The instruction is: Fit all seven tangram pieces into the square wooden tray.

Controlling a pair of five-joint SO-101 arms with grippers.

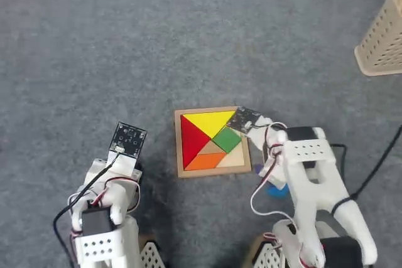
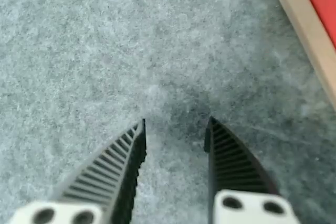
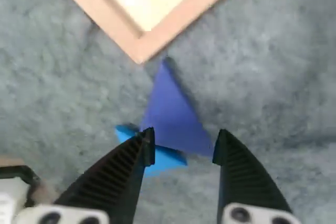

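Tray (image 1: 178,145): mid-carpet (image 1: 94,61), holding yellow, red, green, orange and pale pieces
Dark blue triangle (image 3: 173,116): on the carpet just off the tray's near right corner, beside a light blue piece (image 3: 165,157)
Right gripper (image 3: 184,134): over the triangle, fingers spread
Left gripper (image 2: 176,124): left of the tray, fingers spread above carpet

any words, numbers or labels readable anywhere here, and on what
No text can be read in any view.
Wooden tray and the coloured pieces in it: plain, no print.
Dark blue triangle on the carpet: plain.
Circuit board on the left arm and circuit board on the right arm: any markings are too small to read.
Perforated beige container: no label visible.
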